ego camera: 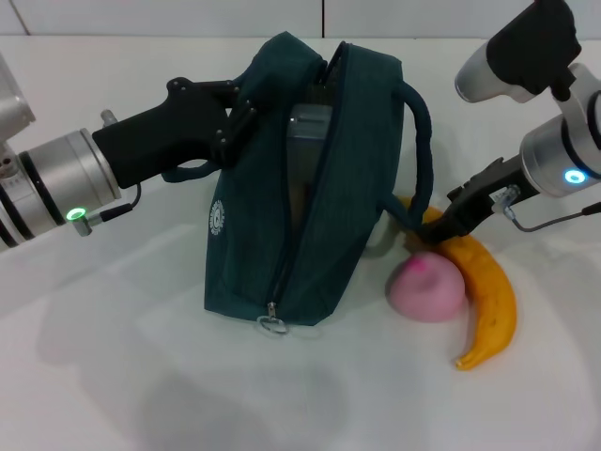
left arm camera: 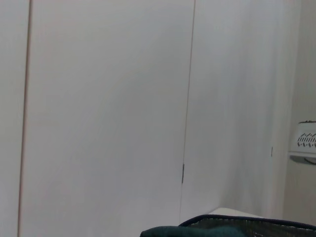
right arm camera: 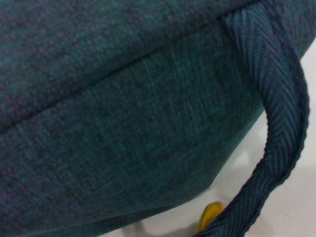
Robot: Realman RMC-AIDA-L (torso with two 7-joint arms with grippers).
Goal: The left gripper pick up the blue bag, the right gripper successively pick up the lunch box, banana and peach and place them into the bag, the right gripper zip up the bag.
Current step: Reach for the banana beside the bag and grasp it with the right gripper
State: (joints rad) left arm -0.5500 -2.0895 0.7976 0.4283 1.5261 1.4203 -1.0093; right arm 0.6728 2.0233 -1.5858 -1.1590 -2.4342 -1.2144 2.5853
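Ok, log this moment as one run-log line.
left gripper: gripping blue bag top edge | right gripper: at banana upper end | peach: on table | zipper: open

A: How many bags do you count?

B: One blue bag (ego camera: 352,169), with the left gripper (ego camera: 235,117) at its upper edge. It has two handles; one hangs just beside the right gripper (ego camera: 441,225).

A: And fruit?

B: Two pieces. One banana (ego camera: 488,301), its near end right at the right gripper's tip, and one peach (ego camera: 427,287) just below that gripper, touching the banana.

A: Any lunch box?

B: One pale, boxy shape shows inside the bag's open top, close to the left gripper; I can't tell what it is.

A: Grippers?

B: Two, one on each side of the bag.
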